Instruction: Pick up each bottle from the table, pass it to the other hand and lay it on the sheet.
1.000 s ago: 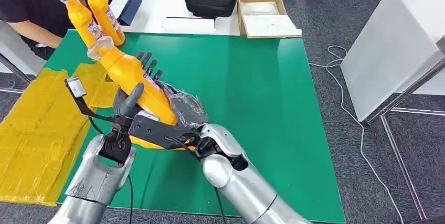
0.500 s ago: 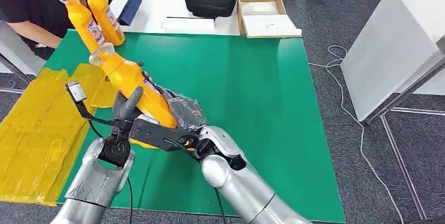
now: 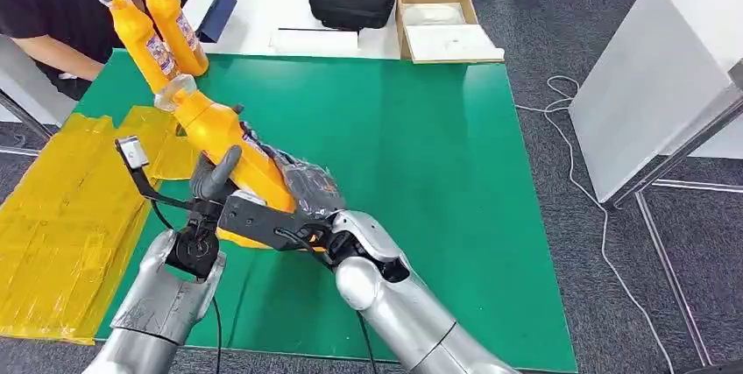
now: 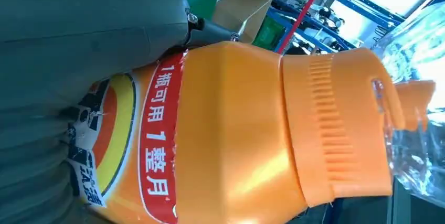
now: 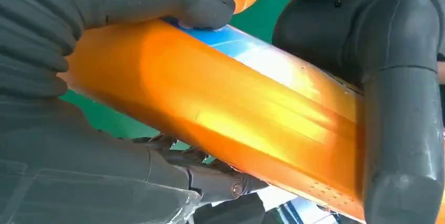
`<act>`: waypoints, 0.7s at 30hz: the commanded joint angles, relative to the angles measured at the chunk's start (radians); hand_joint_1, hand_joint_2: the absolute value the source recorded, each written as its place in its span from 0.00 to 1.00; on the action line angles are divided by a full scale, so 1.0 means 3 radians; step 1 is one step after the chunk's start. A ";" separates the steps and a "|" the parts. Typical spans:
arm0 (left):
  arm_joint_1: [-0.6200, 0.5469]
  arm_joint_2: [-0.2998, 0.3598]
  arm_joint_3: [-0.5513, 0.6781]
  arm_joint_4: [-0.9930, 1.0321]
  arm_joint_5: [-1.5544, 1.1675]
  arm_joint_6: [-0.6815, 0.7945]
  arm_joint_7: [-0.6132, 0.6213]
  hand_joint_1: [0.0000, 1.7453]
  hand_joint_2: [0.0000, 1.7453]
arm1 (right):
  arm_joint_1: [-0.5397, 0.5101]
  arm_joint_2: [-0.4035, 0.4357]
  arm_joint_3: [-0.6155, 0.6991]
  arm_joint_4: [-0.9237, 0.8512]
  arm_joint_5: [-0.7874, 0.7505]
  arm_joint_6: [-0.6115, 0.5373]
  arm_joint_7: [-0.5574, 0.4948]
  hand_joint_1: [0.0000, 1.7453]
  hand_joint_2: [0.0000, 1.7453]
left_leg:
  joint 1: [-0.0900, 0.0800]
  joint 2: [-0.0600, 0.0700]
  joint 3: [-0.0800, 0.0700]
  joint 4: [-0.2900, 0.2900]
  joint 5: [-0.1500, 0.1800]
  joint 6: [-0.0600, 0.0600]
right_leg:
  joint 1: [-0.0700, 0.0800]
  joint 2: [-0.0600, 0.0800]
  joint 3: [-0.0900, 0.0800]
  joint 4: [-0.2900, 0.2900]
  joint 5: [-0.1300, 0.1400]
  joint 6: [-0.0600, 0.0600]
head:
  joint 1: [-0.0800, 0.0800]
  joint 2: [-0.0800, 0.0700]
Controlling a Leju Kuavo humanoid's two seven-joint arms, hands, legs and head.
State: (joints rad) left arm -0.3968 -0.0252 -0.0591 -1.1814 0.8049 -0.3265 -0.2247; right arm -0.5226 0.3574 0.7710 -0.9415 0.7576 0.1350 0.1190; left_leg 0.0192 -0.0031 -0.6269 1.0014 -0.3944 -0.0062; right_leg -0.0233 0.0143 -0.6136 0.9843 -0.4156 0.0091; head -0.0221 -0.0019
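An orange bottle [image 3: 223, 146], tilted toward eleven o'clock above the green tabletop [image 3: 421, 129], was clasped by both the left robot hand [image 3: 213, 183] and right robot hand [image 3: 293, 190], apparently mid-handover.

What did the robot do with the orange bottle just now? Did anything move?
The held bottle moved down a little. The left hand's dark fingers, spread beside the bottle a second ago, have closed in. The right hand keeps its hold. The standing bottles and the yellow sheet stayed put.
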 commanded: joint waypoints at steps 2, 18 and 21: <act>-0.0415 -0.0042 0.0282 0.0238 0.0081 -0.0029 -0.0027 1.00 1.00 | 0.0253 -0.0198 -0.0019 0.0176 0.0101 -0.0001 -0.0028 1.00 1.00 | 0.0005 -0.0019 0.0009 -0.0003 0.0001 0.0001 | 0.0007 -0.0023 0.0018 -0.0007 -0.0004 -0.0005 | 0.0001 0.0000; -0.0668 0.0052 0.0390 0.0779 0.0125 -0.0285 -0.0114 1.00 1.00 | 0.0482 -0.0463 -0.0747 -0.0962 0.0218 0.0143 -0.0010 0.00 0.00 | 0.0001 -0.0012 0.0007 -0.0001 -0.0002 0.0002 | 0.0003 -0.0014 0.0021 -0.0004 -0.0004 -0.0005 | 0.0001 0.0000; -0.0665 0.0052 0.0391 0.0777 0.0125 -0.0286 -0.0115 1.00 1.00 | 0.0489 -0.0462 -0.0739 -0.0954 0.0223 0.0136 -0.0020 0.00 0.00 | 0.0000 -0.0012 0.0017 0.0000 -0.0006 0.0004 | 0.0004 -0.0019 0.0035 -0.0003 -0.0009 -0.0007 | 0.0003 0.0000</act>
State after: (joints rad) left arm -0.5273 -0.0080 0.0370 -1.0639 0.8457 -0.4089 -0.2564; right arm -0.3740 0.2659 0.5733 -1.2002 0.8236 0.1705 0.1198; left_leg 0.0192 -0.0040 -0.6281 1.0014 -0.3942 -0.0059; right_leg -0.0232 0.0138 -0.6115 0.9843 -0.4153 0.0093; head -0.0214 -0.0019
